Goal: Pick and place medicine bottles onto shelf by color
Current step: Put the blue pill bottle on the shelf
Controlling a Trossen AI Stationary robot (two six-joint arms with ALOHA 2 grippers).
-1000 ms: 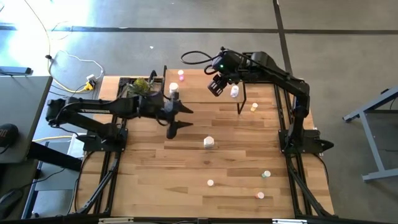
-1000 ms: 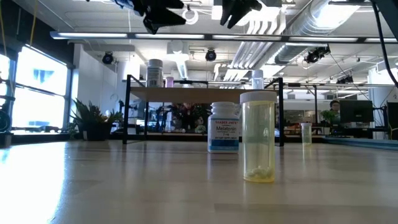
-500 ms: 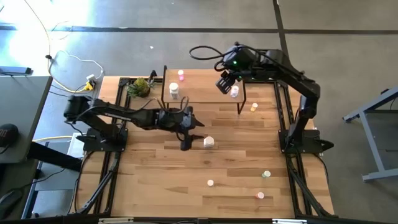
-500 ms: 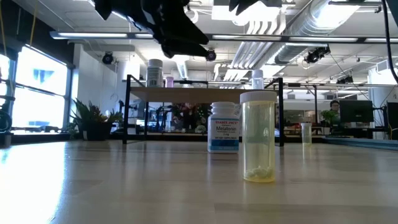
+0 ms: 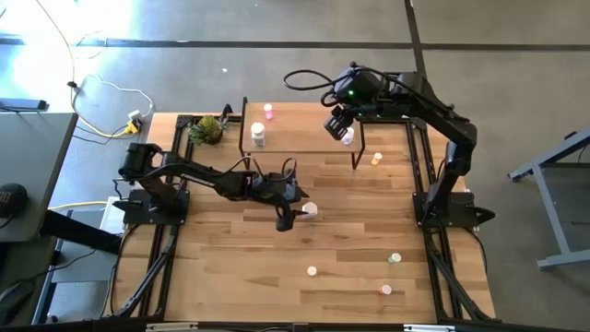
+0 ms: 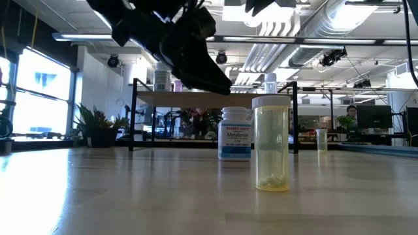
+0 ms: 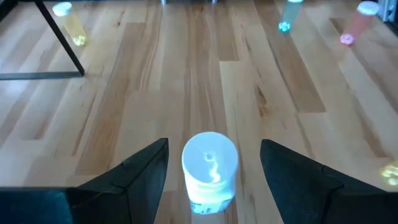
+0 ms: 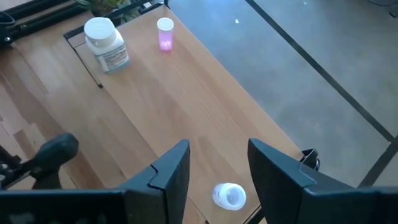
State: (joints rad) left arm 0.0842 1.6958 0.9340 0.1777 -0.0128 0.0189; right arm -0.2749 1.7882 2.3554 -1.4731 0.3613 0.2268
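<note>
My left gripper [image 5: 293,208] is open, low over the middle of the table. Its fingers are still above and short of a white medicine bottle [image 7: 209,171]; that bottle [image 5: 310,210] stands upright on the tabletop. My right gripper [image 8: 217,163] is open and hovers above the shelf [image 5: 304,129], over a white bottle [image 8: 229,196] near the shelf's right end. The shelf also carries a labelled white bottle [image 8: 107,43] and a pink one [image 8: 165,33]. In the low view my left gripper [image 6: 196,62] hangs above the white bottle [image 6: 234,134].
More bottles stand on the table: an orange-yellow one [image 5: 376,160] by the shelf's right leg, a green one [image 5: 395,259], a pale yellow one [image 5: 312,271] and a pink-orange one [image 5: 385,290] toward the near edge. A leafy plant [image 5: 209,128] sits at the far left corner.
My left gripper has travelled from beside the shelf toward the table's near and right side, coming down toward the white bottle in the middle of the table. My right gripper has drifted slightly toward the right above the shelf. No bottle has moved.
</note>
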